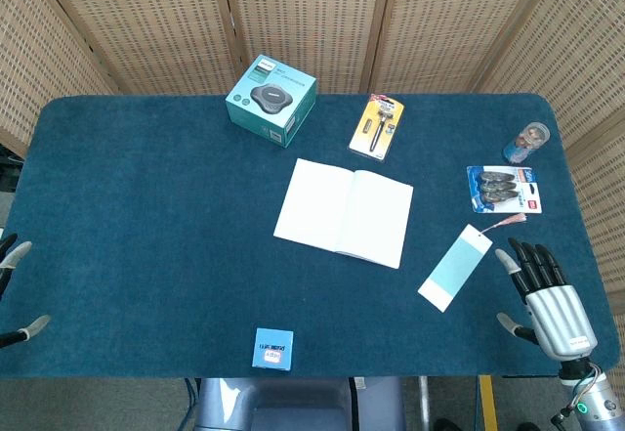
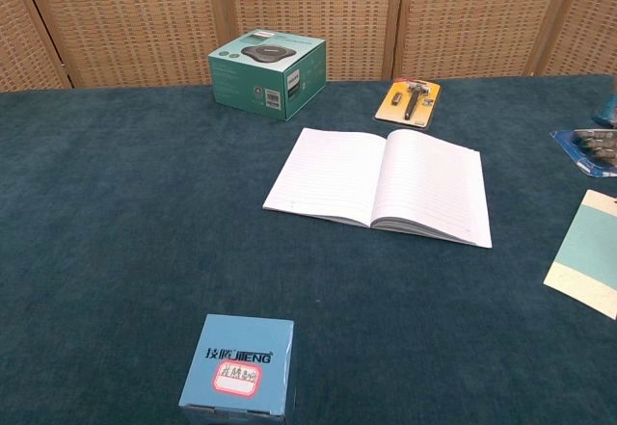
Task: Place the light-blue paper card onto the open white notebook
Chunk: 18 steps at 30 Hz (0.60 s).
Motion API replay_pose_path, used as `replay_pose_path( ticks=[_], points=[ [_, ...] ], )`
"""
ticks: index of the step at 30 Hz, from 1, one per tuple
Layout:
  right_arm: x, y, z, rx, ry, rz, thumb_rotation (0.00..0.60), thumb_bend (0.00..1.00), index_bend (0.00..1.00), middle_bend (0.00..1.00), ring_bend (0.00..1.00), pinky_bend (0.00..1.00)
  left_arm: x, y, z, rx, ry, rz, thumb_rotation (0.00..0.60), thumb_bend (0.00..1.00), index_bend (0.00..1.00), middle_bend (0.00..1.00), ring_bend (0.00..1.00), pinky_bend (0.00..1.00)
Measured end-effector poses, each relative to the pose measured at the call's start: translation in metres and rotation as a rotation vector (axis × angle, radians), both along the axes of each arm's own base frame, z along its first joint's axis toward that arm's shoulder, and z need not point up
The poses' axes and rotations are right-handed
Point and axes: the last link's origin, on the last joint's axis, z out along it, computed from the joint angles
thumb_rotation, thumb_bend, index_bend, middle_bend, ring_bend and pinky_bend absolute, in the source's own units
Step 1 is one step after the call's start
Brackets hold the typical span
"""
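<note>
The light-blue paper card (image 1: pixel 454 269) is being left flat at the notebook's (image 1: pixel 344 212) four o'clock, long axis running one-to-seven o'clock, tasselled end at one. Right hand (image 1: pixel 547 299) fingers are being held released; left hand (image 1: pixel 18 289) fingers are too.

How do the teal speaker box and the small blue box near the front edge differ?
The teal speaker box is larger and sits at the table's far edge; the small blue box sits at the near edge. The teal one shows a dark round speaker, the blue one a white label outlined in red. Both rest untouched on the blue cloth.
</note>
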Motion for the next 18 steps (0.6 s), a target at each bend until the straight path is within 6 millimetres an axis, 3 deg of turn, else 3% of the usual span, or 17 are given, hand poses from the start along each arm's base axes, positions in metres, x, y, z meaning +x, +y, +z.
replay_pose_path(
  ticks=[10,15,18],
  points=[
    [-0.0011,-0.0032,-0.0077,0.021,0.023,-0.012,0.600,0.06,0.02,0.00,0.00,0.05,-0.0014,0.0037,0.0003,-0.001,-0.001,0.011,0.600,0.00,0.00,0.00,0.00,0.00],
    [-0.0017,-0.0038,-0.0104,0.032,0.032,-0.020,0.600,0.29,0.02,0.00,0.00,0.05,-0.0008,0.0039,0.0009,0.002,-0.004,0.013,0.600,0.00,0.00,0.00,0.00,0.00],
    [-0.0009,-0.0050,-0.0103,0.036,0.029,-0.019,0.600,0.59,0.02,0.00,0.00,0.05,-0.0014,0.0037,0.0017,0.006,-0.007,0.014,0.600,0.00,0.00,0.00,0.00,0.00]
  ],
)
